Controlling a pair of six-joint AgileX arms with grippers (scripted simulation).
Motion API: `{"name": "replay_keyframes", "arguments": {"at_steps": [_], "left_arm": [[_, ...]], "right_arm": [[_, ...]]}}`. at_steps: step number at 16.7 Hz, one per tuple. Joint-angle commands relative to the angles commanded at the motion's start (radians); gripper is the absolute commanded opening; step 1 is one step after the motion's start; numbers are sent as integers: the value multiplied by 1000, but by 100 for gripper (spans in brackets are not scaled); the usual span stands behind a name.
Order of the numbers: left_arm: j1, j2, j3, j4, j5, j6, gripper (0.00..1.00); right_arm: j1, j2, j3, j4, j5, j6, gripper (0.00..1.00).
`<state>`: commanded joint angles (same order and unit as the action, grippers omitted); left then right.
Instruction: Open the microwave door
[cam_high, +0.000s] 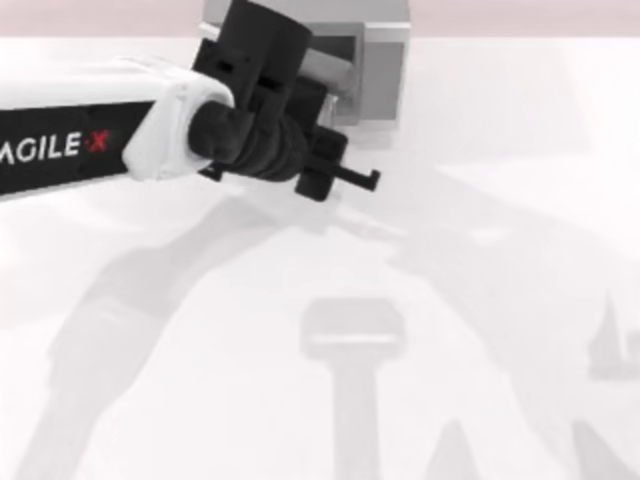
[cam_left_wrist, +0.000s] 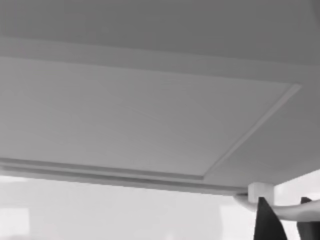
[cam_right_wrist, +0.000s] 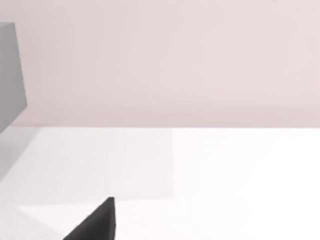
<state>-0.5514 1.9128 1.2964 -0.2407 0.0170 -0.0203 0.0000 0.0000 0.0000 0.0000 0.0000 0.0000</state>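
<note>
- The microwave (cam_high: 375, 75) sits at the far edge of the tabletop (cam_high: 480, 300), near the middle; it is the landmark for all that follows.
- The left gripper (cam_high: 345, 170) hangs just in front of the microwave, the arm reaching in from the left and hiding much of the front face.
- In the left wrist view the door (cam_left_wrist: 150, 115) fills the picture at very close range, its window panel plain to see, and the handle (cam_left_wrist: 280, 207) passes by the two dark fingertips (cam_left_wrist: 265, 222).
- The jaws look set about the handle, but whether they are clamped on it I cannot tell.
- The door appears partly swung out from the microwave, so the step in hand seems to be the pull.
- The next move likely calls for an arc following the hinge, not a straight tug, or the handle could slip free.
- The right gripper (cam_right_wrist: 97, 222) is off to the microwave's right, idle.
</note>
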Motion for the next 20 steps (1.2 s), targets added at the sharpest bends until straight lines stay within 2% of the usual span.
{"name": "replay_keyframes", "arguments": {"at_steps": [8, 15, 20], "left_arm": [[0, 0, 0, 0, 0, 0, 0], [16, -21, -27, 6, 39, 44, 0], [18, -22, -30, 6, 42, 49, 0]], "right_arm": [[0, 0, 0, 0, 0, 0, 100], [0, 0, 0, 0, 0, 0, 100], [0, 0, 0, 0, 0, 0, 100]]}}
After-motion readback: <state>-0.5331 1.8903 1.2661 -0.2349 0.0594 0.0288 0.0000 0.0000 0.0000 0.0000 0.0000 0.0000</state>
